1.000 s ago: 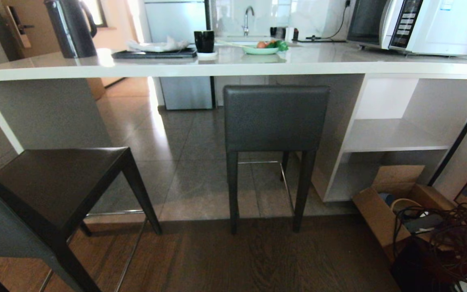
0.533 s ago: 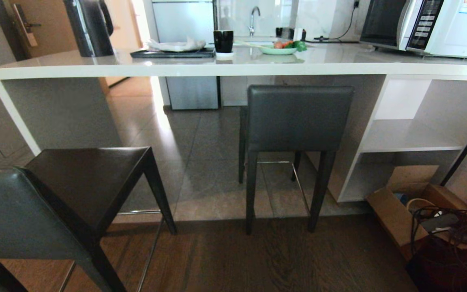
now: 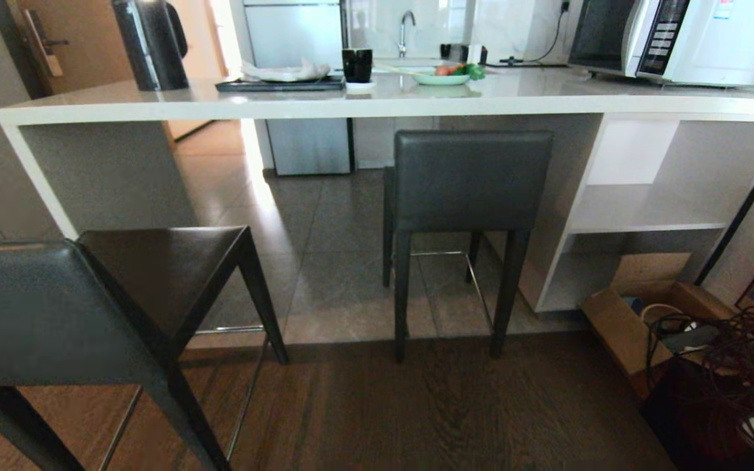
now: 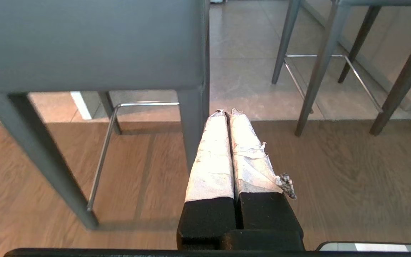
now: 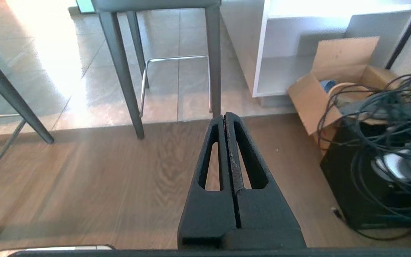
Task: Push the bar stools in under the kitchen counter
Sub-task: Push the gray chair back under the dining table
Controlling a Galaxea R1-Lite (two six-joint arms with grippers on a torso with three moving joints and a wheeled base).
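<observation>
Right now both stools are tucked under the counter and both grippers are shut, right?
Not quite. Only the far stool sits at the counter; the near stool stands well out, as the head view shows. Left gripper and right gripper are indeed shut.

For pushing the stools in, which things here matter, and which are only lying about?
Matter: near stool, far stool, counter.
Lying about: kettle, mug, plate, microwave, box, cables.

Head view looks forward and down at the worktop (image 3: 377, 104). Both wrist views sit low, facing the floor; all three share the stools (image 3: 468, 183).
</observation>
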